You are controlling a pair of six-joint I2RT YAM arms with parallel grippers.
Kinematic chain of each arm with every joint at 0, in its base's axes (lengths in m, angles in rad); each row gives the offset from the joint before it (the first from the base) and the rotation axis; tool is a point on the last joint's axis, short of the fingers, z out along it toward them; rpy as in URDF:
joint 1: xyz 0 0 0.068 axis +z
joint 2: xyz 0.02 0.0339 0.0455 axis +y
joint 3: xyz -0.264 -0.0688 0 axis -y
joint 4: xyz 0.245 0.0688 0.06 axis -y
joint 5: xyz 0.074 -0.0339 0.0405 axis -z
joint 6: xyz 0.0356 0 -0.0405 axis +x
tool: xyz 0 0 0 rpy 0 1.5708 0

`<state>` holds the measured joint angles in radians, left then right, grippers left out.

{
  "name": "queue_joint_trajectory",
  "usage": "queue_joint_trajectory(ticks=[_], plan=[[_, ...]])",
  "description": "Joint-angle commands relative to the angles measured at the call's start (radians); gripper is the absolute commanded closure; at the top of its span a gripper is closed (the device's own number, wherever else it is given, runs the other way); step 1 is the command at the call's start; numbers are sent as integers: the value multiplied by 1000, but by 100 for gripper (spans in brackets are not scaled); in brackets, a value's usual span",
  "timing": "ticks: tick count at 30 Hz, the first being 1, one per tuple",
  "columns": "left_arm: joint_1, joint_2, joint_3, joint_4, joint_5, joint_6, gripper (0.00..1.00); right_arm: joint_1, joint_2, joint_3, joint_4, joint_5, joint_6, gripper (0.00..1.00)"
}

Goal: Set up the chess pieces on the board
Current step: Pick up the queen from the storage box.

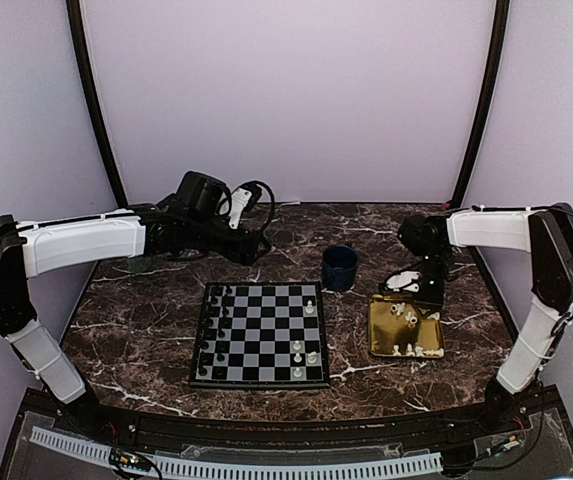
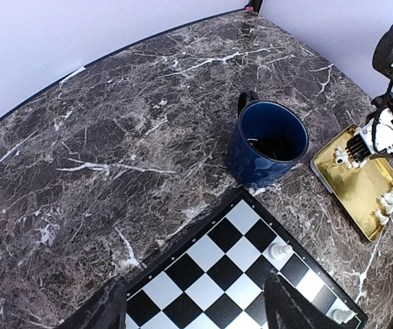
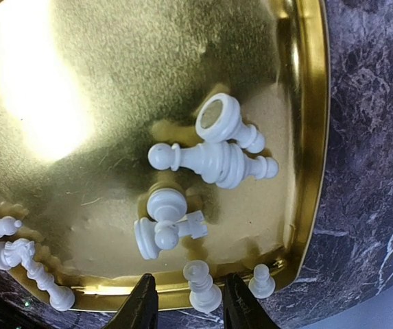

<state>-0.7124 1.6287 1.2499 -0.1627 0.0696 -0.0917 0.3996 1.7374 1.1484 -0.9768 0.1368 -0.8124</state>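
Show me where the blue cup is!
In the top view, the blue cup stands a little right of center, just beyond the board's far right corner, with the gold tray to its near right.

L claw [image 2: 195, 314] tips cut at btm edge | board [image 2: 213, 271] part off-frame | R claw [image 3: 190, 303] grip unclear
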Motion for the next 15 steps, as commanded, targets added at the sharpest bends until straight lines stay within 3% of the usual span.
queue_joint_trajectory(ticks=[1, 15], plan=[[-1, -17, 37, -17, 13, -7, 29, 8, 25, 20, -14, 43, -2, 66], [-1, -7, 42, -25, 7, -4, 29, 12, 73, 10, 21, 62, 12, 72]])
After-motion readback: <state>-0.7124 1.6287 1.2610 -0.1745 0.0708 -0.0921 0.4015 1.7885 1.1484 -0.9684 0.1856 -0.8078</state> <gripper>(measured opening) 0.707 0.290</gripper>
